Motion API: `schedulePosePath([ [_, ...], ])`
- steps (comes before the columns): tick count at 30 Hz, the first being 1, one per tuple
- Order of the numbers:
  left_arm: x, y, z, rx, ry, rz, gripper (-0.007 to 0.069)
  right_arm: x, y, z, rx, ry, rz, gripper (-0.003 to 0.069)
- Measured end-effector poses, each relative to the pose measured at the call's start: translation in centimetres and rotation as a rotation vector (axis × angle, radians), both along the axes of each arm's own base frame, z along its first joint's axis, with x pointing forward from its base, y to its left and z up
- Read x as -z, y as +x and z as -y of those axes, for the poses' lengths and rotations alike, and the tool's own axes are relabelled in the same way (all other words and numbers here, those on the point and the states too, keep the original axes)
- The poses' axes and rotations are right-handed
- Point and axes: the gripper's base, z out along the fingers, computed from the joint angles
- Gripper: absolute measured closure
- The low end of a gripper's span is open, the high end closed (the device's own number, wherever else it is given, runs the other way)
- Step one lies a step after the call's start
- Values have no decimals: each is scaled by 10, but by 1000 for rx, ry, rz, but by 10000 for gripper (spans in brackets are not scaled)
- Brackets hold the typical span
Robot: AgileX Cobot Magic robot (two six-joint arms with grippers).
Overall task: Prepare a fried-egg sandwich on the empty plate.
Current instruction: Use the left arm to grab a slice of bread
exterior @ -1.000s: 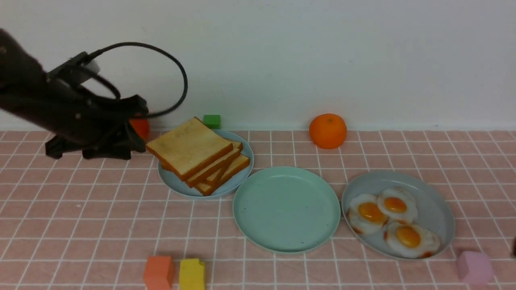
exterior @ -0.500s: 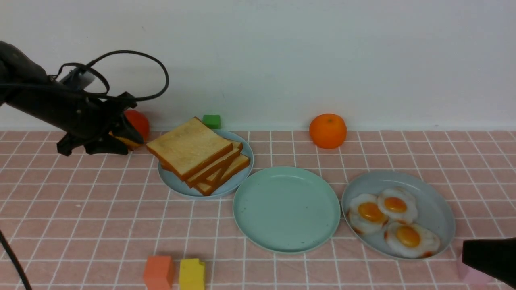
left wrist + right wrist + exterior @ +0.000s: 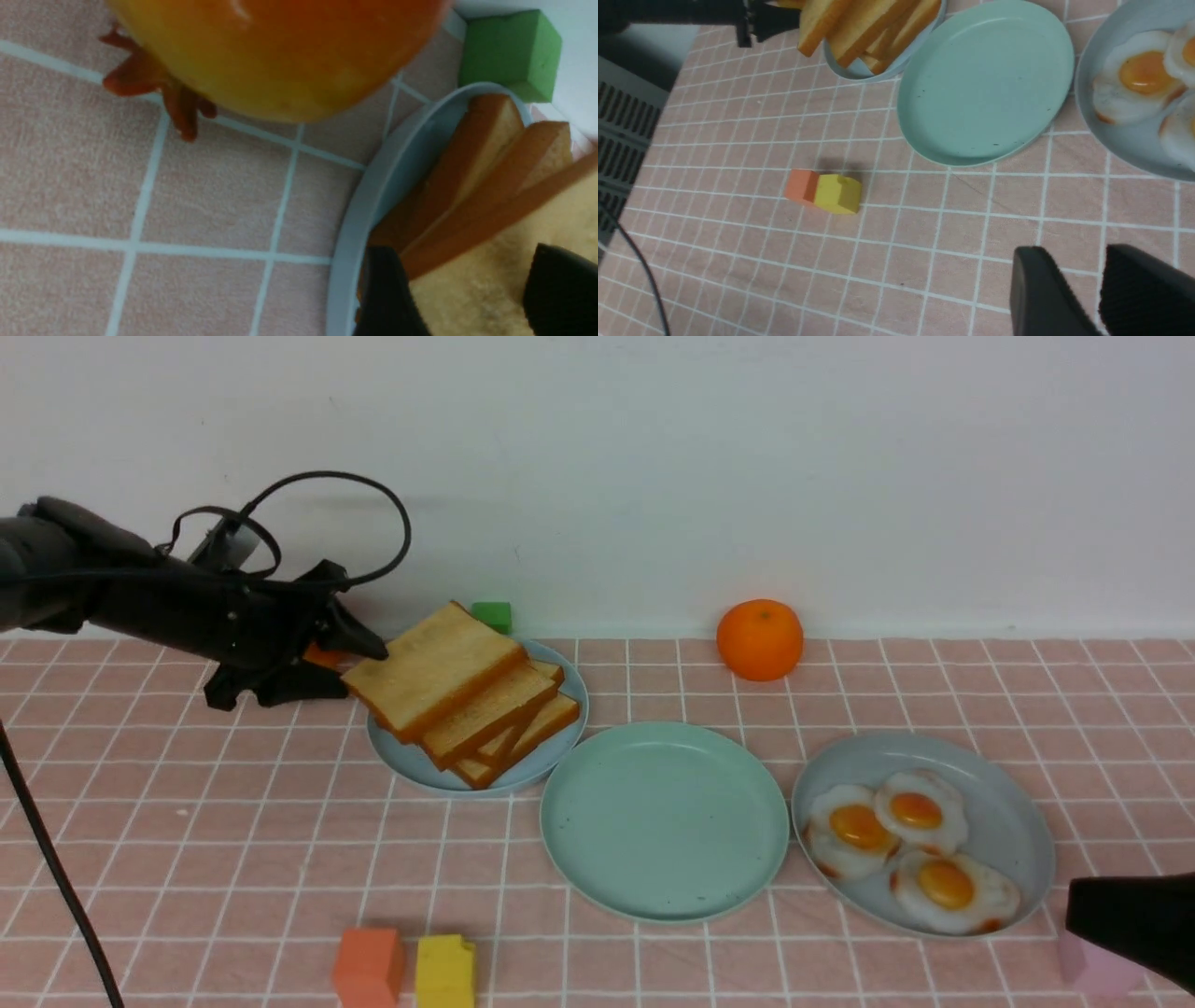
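Observation:
Several golden toast slices [image 3: 495,719] are stacked on a pale blue-grey plate [image 3: 411,761]. My left gripper [image 3: 359,665] is open, one finger above and one below the left corner of the top slice [image 3: 439,672]; the left wrist view shows that slice [image 3: 472,289] between the fingers. The mint-green empty plate [image 3: 663,821] sits in the middle and also shows in the right wrist view [image 3: 985,84]. Three fried eggs [image 3: 859,826] lie on another blue-grey plate [image 3: 1013,821]. My right gripper [image 3: 1083,905] hovers high at the front right, fingers [image 3: 1045,289] nearly together and empty.
An orange [image 3: 759,639] and a green block [image 3: 491,616] sit by the back wall. An orange-red fruit [image 3: 280,46] lies just behind my left gripper. Orange [image 3: 369,966] and yellow [image 3: 444,971] blocks stand at the front; a pink block [image 3: 1092,975] is under my right gripper.
My left gripper has moved right and down onto the top toast slice's corner, and the slice has shifted slightly. My right gripper has come into view at the front right.

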Motion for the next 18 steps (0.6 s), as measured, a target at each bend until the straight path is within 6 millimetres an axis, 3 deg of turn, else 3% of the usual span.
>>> schedulePosePath([
  [4,1,0,0,14,10,11,253,-1,0,-1,2,27,0,419],
  [6,1,1,0,25,18,23,343,-2,1,-1,10,40,7,419],
  [12,1,1,0,28,17,26,517,-4,2,0,26,45,23,419],
  [18,0,1,0,26,8,26,528,-4,3,0,31,45,28,419],
])
